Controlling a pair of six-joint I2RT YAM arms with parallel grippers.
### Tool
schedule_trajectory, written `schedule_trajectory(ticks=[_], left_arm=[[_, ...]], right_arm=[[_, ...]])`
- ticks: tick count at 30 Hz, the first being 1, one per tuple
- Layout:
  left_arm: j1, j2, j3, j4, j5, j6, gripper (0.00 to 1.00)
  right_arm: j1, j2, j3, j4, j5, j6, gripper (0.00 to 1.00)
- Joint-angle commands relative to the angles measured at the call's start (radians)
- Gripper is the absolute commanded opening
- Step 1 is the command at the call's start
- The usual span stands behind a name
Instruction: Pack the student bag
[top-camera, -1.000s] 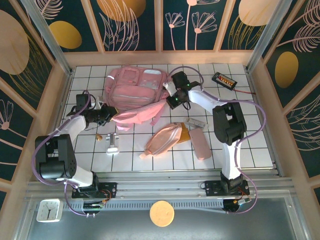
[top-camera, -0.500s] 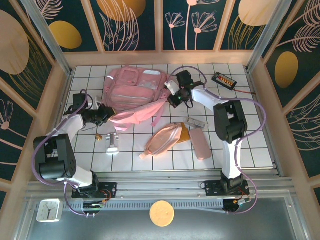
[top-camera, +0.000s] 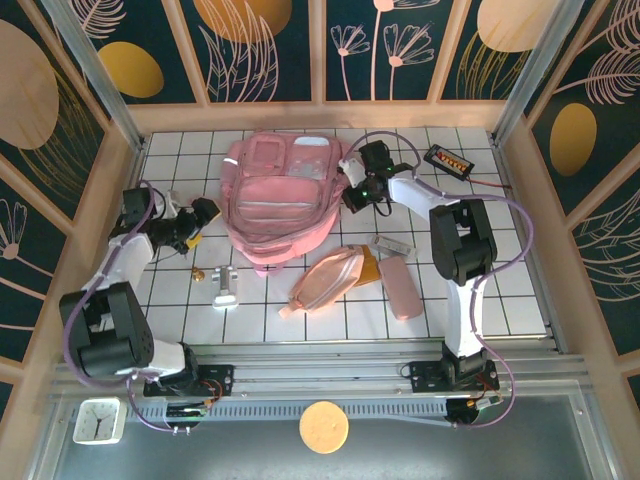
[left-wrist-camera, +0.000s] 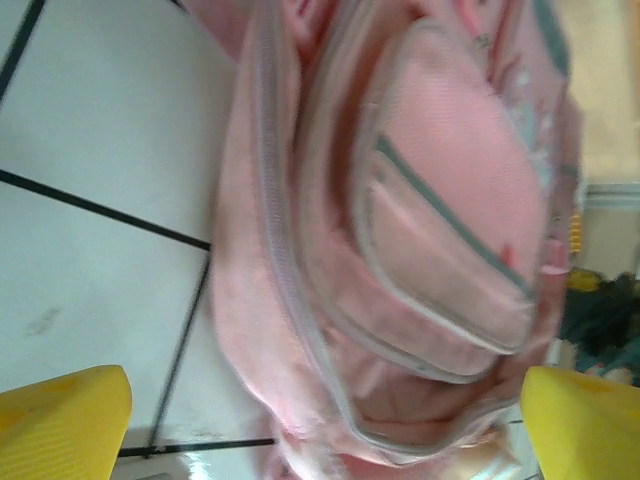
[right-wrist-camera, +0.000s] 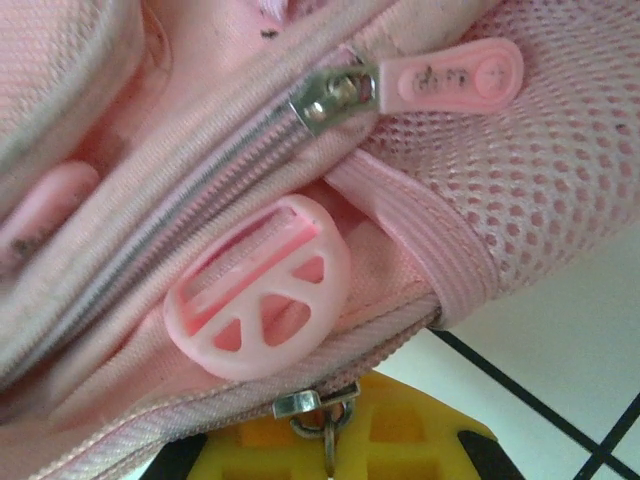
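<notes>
Packing not started: student bag (top-camera: 278, 205) looks zipped, pouch (top-camera: 328, 278) and case (top-camera: 400, 287) outside. My left gripper (left-wrist-camera: 320, 425) gapes empty; right gripper (top-camera: 352, 190) pinches zipper pull at bag's edge.

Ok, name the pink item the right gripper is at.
The large soft pink fabric backpack: the right gripper sits against its side. The peach-pink oval pouch and slim flat pink case lie apart.

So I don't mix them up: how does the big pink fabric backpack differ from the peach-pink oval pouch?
The pink fabric backpack is larger than the peach-pink oval pouch. The backpack shows zipped pockets and pale window panels; the pouch looks plain. The backpack lies farther back, the pouch nearer the front. Both are soft, pinkish.
</notes>
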Motion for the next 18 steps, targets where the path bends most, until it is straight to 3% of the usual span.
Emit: schedule_trajectory(ticks=[1,7,9,11,14,18], left_arm=[[-0.048,-0.078,-0.119,0.055,0.062,-0.161,0.99],[-0.215,-0.128,-0.237,0.31,0.083,-0.451,0.99],[-0.255,-0.121,-0.22,0.352,0.069,-0.484,0.99],[-0.321,-0.084,-0.107,0.223,0.006,-0.351,0.99],[-0.444,0.029,0.139,-0.096,-0.192,0.022,0.99],[-0.533,0.094,0.27,-0.251,-0.423,0.358,0.99]], right_arm=[[0.062,-0.074,0.021,-0.004,0.015,0.107,0.0],[0.119,-0.083,0.073,-0.092,0.04,0.183,0.0],[0.124,-0.107,0.056,-0.082,0.031,0.216,0.0],[0.124,-0.134,0.03,-0.06,0.013,0.259,0.0],[0.15,-0.164,0.003,-0.028,-0.01,0.305,0.0],[0.191,-0.181,-0.01,-0.01,0.004,0.328,0.0]])
